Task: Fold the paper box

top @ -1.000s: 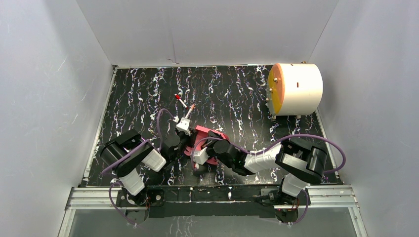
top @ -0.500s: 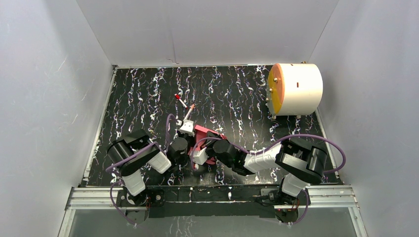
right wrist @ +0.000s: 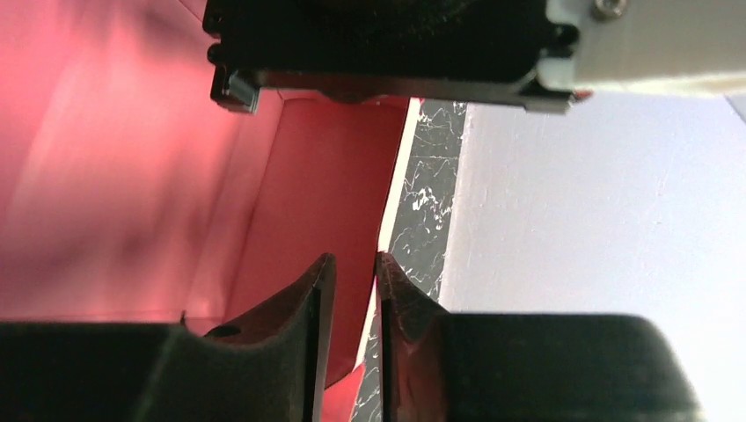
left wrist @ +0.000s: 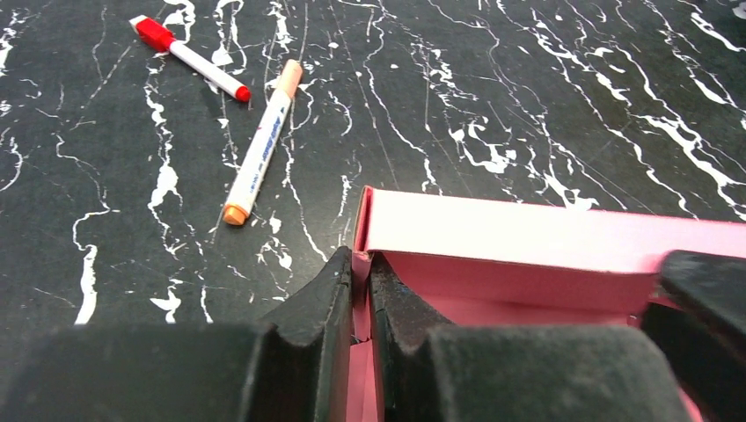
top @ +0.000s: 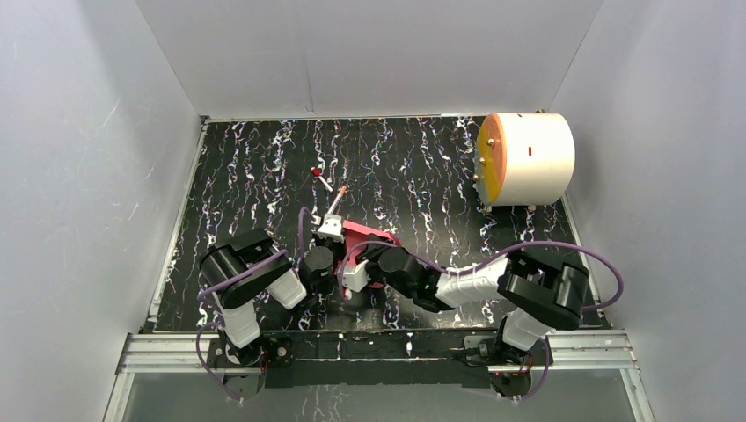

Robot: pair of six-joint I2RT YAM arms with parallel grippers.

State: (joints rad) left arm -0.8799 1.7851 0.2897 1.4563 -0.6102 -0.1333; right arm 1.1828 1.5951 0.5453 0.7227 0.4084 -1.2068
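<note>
The paper box [top: 376, 237] is red-pink card, partly folded, lying on the black marbled table between my two arms. In the left wrist view its far wall [left wrist: 545, 233] stands up. My left gripper [left wrist: 359, 283] is shut on the box's left side wall near the corner. In the top view the left gripper [top: 337, 255] is at the box's left edge. My right gripper [right wrist: 354, 294] has its jaws almost together on an edge of the red card [right wrist: 299, 193]. From above, the right gripper [top: 352, 286] is at the box's near side, and much of the box is hidden under both wrists.
A red-capped pen [left wrist: 189, 58] and an orange-tipped white marker [left wrist: 259, 145] lie just beyond the box, also in the top view [top: 327, 186]. A big white cylinder with an orange face [top: 526, 158] stands at the back right. White walls enclose the table.
My left arm has swung to the right, its elbow closer to the box. The box and both grippers have shifted slightly. My left grip stays as it was; my right gripper has opened slightly.
</note>
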